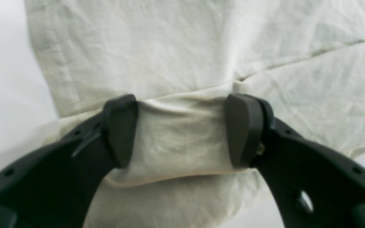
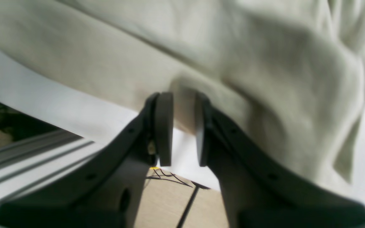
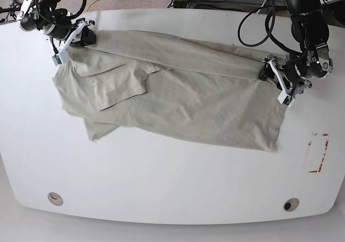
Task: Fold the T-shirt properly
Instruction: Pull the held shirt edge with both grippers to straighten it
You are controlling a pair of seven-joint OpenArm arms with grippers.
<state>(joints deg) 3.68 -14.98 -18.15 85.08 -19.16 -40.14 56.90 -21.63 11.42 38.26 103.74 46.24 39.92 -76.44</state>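
Note:
The pale beige T-shirt [image 3: 188, 96] lies spread on the white table [image 3: 161, 172], its far long edge folded over toward the middle. At its far left corner my right gripper [image 3: 81, 37] is closing on the cloth. In the right wrist view the right gripper [image 2: 184, 126] has its pads close together, and a strip of the T-shirt [image 2: 265, 63] fills the gap between them. At the shirt's right end my left gripper [image 3: 269, 69] sits on the fold. In the left wrist view the left gripper [image 1: 182, 126] is open and straddles a bulging fold of the T-shirt [image 1: 201, 47].
A red-outlined rectangle [image 3: 318, 153] is marked on the table's right side. Two round holes [image 3: 54, 199] sit near the front edge. Cables [image 3: 259, 15] run along the back. Beyond the table edge by the right gripper are an aluminium rail [image 2: 27, 152] and cardboard [image 2: 176, 196].

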